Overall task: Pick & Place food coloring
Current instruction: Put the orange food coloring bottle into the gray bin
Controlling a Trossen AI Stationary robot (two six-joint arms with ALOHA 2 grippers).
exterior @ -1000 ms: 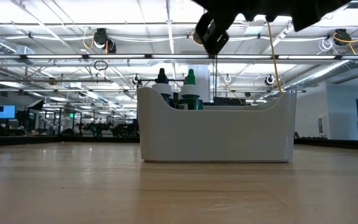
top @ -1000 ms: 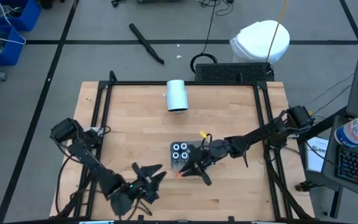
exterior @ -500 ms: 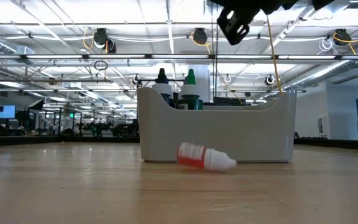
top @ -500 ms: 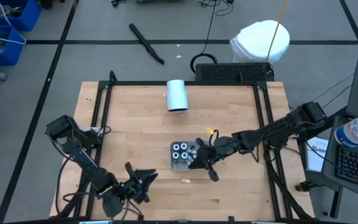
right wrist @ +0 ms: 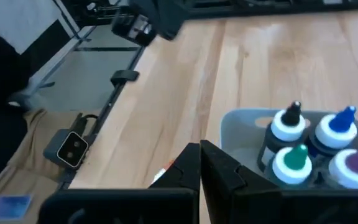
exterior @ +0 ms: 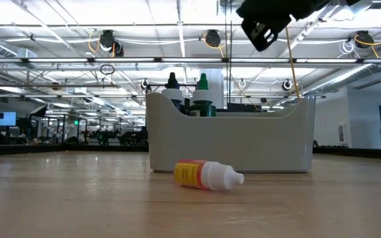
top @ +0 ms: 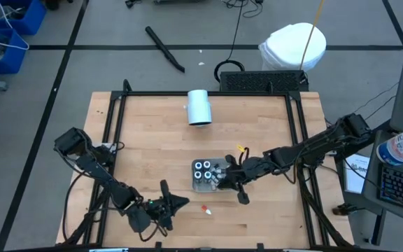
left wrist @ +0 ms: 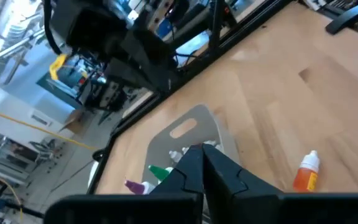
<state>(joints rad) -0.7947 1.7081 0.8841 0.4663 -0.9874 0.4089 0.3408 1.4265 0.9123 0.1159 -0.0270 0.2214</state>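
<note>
From my remote station, the left end effector [top: 175, 204] hangs well above the near-left part of the wooden worktop [top: 145, 140], its fingers pressed together and gripping nothing. Just to its right, one small bottle of food coloring [top: 206, 208] lies on its side on the bare wood, white cap and red-and-yellow label showing in the low view [exterior: 207, 176], apart from both arms. Beyond it stands the grey tray [top: 208, 177], upright on the worktop, with four bottles [right wrist: 306, 146] standing in it and the other small ones in a jumble beside them; my right wrist camera picks out black, blue, green and purple tips above white collars. The lone bottle rests in front of the tray's near wall [exterior: 243, 142], close to it but not touching. The right end effector [top: 238, 190] hangs above the tray's right end, raised off the worktop, fingers shut and empty. Its arm reaches in from the right edge of the frame. A white cylinder [top: 199, 107] lies toward the far side of the worktop, well apart from the tray and the arms.
</note>
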